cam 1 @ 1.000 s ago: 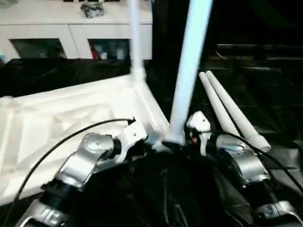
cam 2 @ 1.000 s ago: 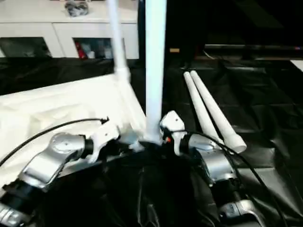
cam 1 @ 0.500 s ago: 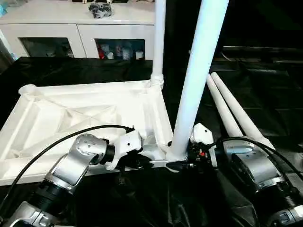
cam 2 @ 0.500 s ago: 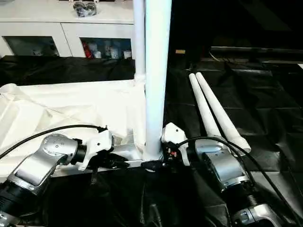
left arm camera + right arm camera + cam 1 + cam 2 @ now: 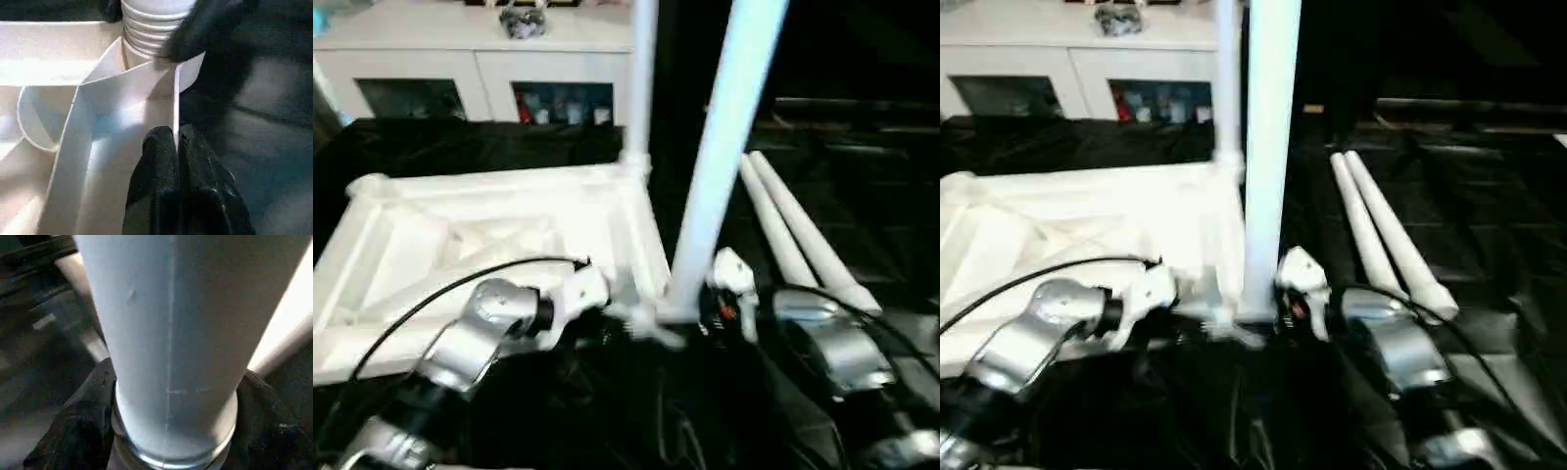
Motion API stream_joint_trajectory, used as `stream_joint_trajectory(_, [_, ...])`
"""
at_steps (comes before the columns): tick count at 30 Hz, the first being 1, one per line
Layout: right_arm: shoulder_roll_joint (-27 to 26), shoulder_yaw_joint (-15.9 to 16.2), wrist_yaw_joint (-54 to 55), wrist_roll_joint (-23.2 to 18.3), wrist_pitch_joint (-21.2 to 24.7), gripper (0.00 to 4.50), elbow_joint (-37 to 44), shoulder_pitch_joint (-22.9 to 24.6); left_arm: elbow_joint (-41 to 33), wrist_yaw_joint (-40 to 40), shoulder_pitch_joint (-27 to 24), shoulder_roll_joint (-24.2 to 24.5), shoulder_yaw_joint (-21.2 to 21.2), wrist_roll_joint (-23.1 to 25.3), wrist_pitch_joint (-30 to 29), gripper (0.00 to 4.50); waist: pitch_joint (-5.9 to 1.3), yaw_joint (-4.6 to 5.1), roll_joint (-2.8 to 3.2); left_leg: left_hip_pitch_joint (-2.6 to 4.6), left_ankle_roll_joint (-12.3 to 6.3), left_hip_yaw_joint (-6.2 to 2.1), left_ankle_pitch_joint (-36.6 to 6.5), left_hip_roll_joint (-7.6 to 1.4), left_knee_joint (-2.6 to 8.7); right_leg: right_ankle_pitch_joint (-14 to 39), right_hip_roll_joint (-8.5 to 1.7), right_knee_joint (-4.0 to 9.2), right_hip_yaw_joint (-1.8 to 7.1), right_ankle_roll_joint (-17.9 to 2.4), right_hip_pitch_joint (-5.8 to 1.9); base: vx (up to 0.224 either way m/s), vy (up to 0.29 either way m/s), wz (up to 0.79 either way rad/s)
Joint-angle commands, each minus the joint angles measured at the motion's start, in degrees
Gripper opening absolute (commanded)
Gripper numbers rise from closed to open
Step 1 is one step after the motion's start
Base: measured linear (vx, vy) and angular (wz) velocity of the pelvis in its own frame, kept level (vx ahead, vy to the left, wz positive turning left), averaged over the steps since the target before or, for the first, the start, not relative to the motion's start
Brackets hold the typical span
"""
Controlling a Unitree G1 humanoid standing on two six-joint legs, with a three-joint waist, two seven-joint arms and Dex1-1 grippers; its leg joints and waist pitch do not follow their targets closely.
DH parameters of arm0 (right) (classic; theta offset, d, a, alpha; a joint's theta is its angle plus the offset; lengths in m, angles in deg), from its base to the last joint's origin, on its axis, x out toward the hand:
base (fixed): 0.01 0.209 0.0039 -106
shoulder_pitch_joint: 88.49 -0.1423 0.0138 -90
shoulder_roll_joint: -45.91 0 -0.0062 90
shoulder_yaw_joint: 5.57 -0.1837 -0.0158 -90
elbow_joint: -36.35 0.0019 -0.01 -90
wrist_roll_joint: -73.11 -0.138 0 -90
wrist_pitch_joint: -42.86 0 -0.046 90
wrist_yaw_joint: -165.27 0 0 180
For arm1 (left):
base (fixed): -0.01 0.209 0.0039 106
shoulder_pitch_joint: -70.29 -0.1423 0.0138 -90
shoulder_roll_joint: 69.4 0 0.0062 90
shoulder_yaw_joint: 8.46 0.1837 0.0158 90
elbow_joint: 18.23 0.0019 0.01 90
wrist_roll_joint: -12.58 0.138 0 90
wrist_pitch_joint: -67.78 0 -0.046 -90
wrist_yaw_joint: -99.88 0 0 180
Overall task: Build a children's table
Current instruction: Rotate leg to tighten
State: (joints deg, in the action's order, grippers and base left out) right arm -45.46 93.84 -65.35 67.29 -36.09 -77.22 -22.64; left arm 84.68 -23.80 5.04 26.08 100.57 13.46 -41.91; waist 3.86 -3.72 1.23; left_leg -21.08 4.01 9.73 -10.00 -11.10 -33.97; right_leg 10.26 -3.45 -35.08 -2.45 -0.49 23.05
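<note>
**Two legs up, two lying loose on the cloth**

Two legs stand upright in the tabletop [image 5: 489,235], which lies upside down on the black cloth [image 5: 1489,245] with its ribbed underside facing me. One is the far leg [image 5: 641,78], rising from the far right corner socket. The other is the near leg [image 5: 720,166], standing in the near right corner socket right in front of my two arms.

My left gripper [image 5: 176,147] has its two black fingers pressed together on a thin white wall of the tabletop, the rib running between them, just beside the ribbed base of the near leg. My right gripper [image 5: 171,431] sits around the foot of that near leg: one black finger [image 5: 83,421] shows on each side of the tube, right where it meets the socket collar. I cannot tell whether those fingers press on the tube or stand just clear of it.

Two spare legs [image 5: 1381,225] lie side by side on the cloth to the right of the tabletop, touching along their length, wide ends toward me. Beyond the cloth stands a white cabinet [image 5: 460,59] with glass doors.
</note>
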Motion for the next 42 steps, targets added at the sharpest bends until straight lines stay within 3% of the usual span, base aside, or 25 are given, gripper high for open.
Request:
stream_joint_trajectory(1, [-4.8, 1.8, 8.4, 1.6, 1.0, 2.69, -4.1, -1.2, -0.7, -7.2, 2.9, -4.1, -0.8, 0.5, -1.8, 0.0, -3.78, 0.33, -0.43, 0.7, 0.9, -0.67, -16.7, -1.28, 4.17, 26.4, -3.96, 5.51, 1.81, -8.4, -2.23, 0.0, 0.0, 0.0])
stream_joint_trajectory(4, [-7.4, 0.5, 15.2, 2.6, 1.5, 2.69, -7.1, -2.5, -0.2, -10.4, 3.8, -6.3, -1.3, 1.1, -3.7, 0.0, -3.8, 0.88, -0.49, 0.69, 0.77, -0.64, -16.9, -1.19, 4.06, 26.8, -4.01, 5.68, 1.89, -8.1, -2.07, 0.0, 0.0, 0.0])
stream_joint_trajectory(9, [-14.0, -2.1, 24.2, 3.3, -2.4, 2.69, -12.0, -4.9, 0.0, -18.1, 4.8, -11.1, -1.6, 3.6, -5.6, 0.0, -4.13, 0.93, -0.26, 0.46, 0.12, -0.52, -14.9, -1.28, 3.95, 20.8, -3.86, 5.3, 2.03, -9.5, -2.18, 0.0, 0.0, 0.0])
stream_joint_trajectory(11, [-14.4, -2.3, 24.0, 3.1, -3.1, 3.24, -12.4, -5.1, -0.3, -17.9, 4.6, -11.1, -1.3, 3.7, -5.5, 0.0, -4.25, 0.87, -0.15, 0.27, -0.3, -0.53, -14.1, -1.31, 3.97, 17.9, -3.85, 4.96, 2.07, -10.2, -2.43, 0.0, 0.0, 0.0])
stream_joint_trajectory(14, [-14.7, -3.5, 22.2, 0.7, -2.3, 3.48, -11.6, -5.4, -1.6, -15.9, 3.4, -10.4, -0.4, 2.9, -4.5, 0.0, -4.39, 0.87, 0.0, 0.21, -1.01, -0.45, -13.1, -1.32, 3.88, 13.7, -3.79, 4.57, 2.12, -11.4, -2.69, 0.0, 0.0, 0.0])
stream_joint_trajectory(15, [-13.7, -3.5, 20.7, 0.2, -2.3, 3.73, -10.3, -5.2, -2.4, -14.2, 2.4, -9.3, 0.0, 2.5, -3.3, 0.0, -4.42, 0.85, 0.34, 0.23, -1.16, -0.48, -12.9, -1.36, 3.88, 12.8, -3.78, 4.45, 2.09, -11.7, -2.71, 0.0, 0.0, 0.0])
stream_joint_trajectory(20, [-10.1, -1.6, 16.0, 1.8, -3.3, 3.85, -8.5, -4.5, -3.5, -11.3, 1.2, -7.5, -0.5, 1.2, -2.0, 0.0, -4.53, 0.97, 0.42, 0.14, -1.79, -0.36, -11.7, -1.36, 3.68, 8.5, -3.67, 4.11, 2.06, -13.4, -2.97, 0.0, 0.0, 0.0])
stream_joint_trajectory(23, [-4.0, 0.9, 4.0, 0.5, -2.6, 3.85, -4.2, -2.5, -4.1, -5.1, 0.3, -4.1, -0.1, -0.4, 0.8, 0.0, -4.42, 0.66, 0.21, 0.24, -2.17, -0.36, -12.8, -1.36, 3.67, 11.0, -3.64, 4.36, 2.03, -12.8, -3.16, 0.0, 0.0, 0.0])
stream_joint_trajectory(25, [-3.1, 1.3, 2.0, 0.1, -2.6, 3.85, -3.4, -2.1, -4.3, -4.1, 0.2, -3.5, 0.0, -0.7, 1.3, 0.0, -4.18, 0.57, 0.33, 0.35, -2.29, -0.26, -14.1, -1.53, 3.83, 12.9, -3.68, 4.55, 2.14, -12.8, -2.7, 0.0, 0.0, 0.0])
stream_joint_trajectory(28, [0.1, 2.8, -4.0, -0.6, -3.0, 3.85, -1.0, -1.0, -4.9, -0.9, -0.2, -1.8, 0.2, -1.8, 2.4, 0.0, -4.08, 0.15, 0.22, 0.66, -1.88, -0.32, -15.1, -1.62, 3.91, 15.6, -3.71, 4.82, 2.14, -12.2, -2.65, 0.0, 0.0, 0.0])
stream_joint_trajectory(32, [4.3, 4.1, -12.3, -2.6, -4.3, 3.85, 2.7, 0.2, -4.8, 4.4, -0.4, 1.0, 0.6, -3.1, 4.3, 0.0, -4.13, -0.1, 0.06, 0.43, -2.21, -0.33, -14.8, -1.73, 3.96, 15.3, -3.76, 4.67, 2.21, -12.1, -2.66, 0.0, 0.0, 0.0])
stream_joint_trajectory(36, [6.4, 4.9, -17.0, -4.0, -2.6, 3.85, 5.6, 1.1, -4.9, 7.8, -0.5, 2.5, 0.9, -4.3, 4.3, 0.0, -4.17, -0.4, 0.1, 0.48, -2.51, -0.32, -13.8, -1.71, 3.87, 14.9, -3.75, 4.56, 2.17, -12.3, -2.72, 0.0, 0.0, 0.0])
stream_joint_trajectory(42, [8.4, 6.5, -20.6, -4.3, -1.5, 3.16, 7.8, 2.1, -5.3, 11.1, -0.6, 3.9, 1.9, -5.0, 4.4, 0.0, -4.25, -1.05, 0.25, 0.6, -2.31, -0.28, -13.5, -1.8, 3.84, 14.8, -3.8, 4.49, 2.21, -12.5, -2.59, 0.0, 0.0, 0.0])
